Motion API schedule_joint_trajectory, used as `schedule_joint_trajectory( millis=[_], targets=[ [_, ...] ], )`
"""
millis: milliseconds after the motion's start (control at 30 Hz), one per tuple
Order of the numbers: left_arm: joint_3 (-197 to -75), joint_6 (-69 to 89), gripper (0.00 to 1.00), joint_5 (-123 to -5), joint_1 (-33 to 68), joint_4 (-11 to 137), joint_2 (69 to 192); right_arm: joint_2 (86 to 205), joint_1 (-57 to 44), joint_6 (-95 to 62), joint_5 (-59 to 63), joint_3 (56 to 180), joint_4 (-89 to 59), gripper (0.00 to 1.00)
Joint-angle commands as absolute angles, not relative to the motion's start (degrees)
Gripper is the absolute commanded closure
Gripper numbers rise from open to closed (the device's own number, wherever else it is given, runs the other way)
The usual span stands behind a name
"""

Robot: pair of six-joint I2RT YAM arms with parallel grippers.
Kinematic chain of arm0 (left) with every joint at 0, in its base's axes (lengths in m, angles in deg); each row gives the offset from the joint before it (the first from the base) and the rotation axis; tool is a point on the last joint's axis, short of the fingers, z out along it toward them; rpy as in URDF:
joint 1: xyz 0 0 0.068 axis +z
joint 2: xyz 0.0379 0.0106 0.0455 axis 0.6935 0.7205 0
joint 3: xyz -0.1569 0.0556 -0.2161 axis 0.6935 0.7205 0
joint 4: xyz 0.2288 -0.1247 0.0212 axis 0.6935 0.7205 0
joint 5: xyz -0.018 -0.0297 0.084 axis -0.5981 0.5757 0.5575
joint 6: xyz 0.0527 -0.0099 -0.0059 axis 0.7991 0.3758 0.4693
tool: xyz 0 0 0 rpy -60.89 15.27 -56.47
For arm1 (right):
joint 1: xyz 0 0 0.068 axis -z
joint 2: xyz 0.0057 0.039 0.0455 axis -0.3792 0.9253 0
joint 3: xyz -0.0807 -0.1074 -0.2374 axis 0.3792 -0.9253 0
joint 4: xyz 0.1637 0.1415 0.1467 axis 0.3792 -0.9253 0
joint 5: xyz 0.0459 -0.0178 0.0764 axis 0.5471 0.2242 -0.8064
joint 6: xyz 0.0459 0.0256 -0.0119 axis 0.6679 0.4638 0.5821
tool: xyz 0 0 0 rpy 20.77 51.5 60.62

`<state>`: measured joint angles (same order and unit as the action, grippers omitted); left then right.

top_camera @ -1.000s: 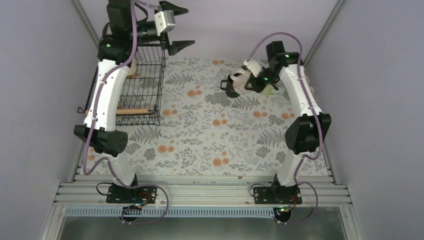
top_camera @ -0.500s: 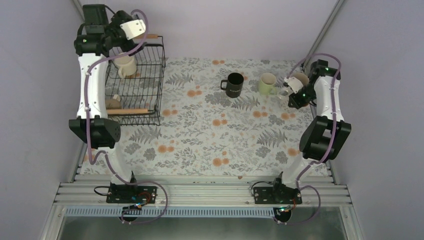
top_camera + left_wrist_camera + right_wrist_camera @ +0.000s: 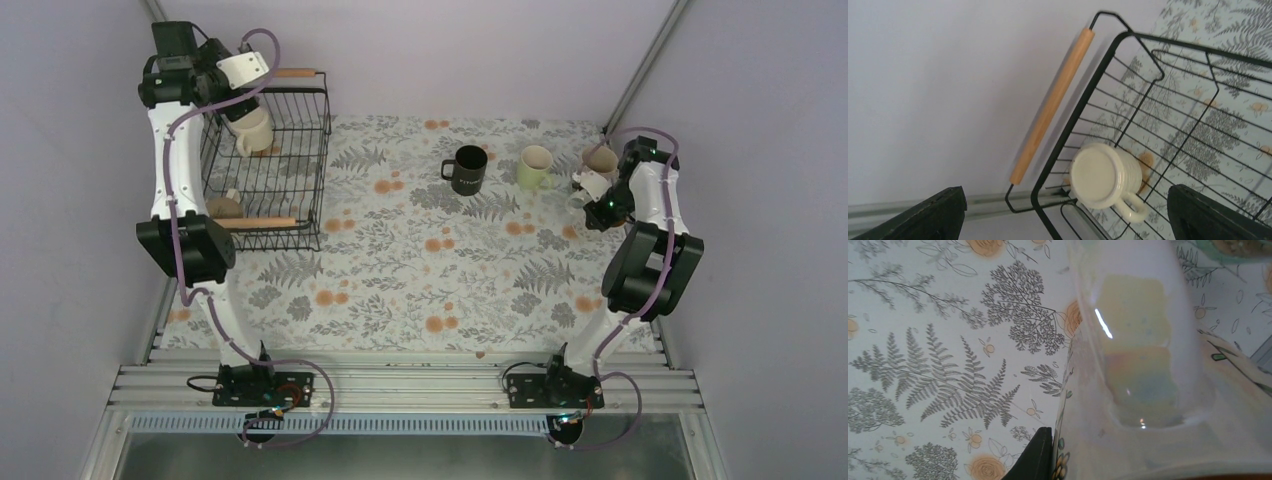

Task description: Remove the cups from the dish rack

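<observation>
Your left gripper: jaws spread wide, above upturned cream ribbed mug at far end of black wire dish rack. Descend straight, straddle body, avoid light wooden handle bar. Right gripper beside beige glazed mug, far right; jaw state unclear.

Fern-and-flower tablecloth fills frame centre, lilac walls around it, aluminium rail along bottom

We've got a black dish rack, pale wooden handles and a cream ribbed mug at ten o'clock, then black mug, pale green mug and beige mug from one to two o'clock on a grey-fern, orange-flowered tablecloth.
</observation>
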<state>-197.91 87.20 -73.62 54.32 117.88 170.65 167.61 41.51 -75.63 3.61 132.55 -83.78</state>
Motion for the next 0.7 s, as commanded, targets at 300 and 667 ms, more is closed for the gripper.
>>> schedule_joint_trajectory(
  millis=[300, 667],
  targets=[
    [-199.70, 88.48, 0.00, -70.72, 57.04, 118.10, 174.03, 170.04, 42.67, -77.67, 5.29, 129.79, -77.30, 0.96],
    [-201.60, 90.55, 0.00, -68.28, 57.68, 120.71, 176.36, 170.49, 42.70, -77.73, 6.17, 126.65, -72.97, 0.78]
  ],
)
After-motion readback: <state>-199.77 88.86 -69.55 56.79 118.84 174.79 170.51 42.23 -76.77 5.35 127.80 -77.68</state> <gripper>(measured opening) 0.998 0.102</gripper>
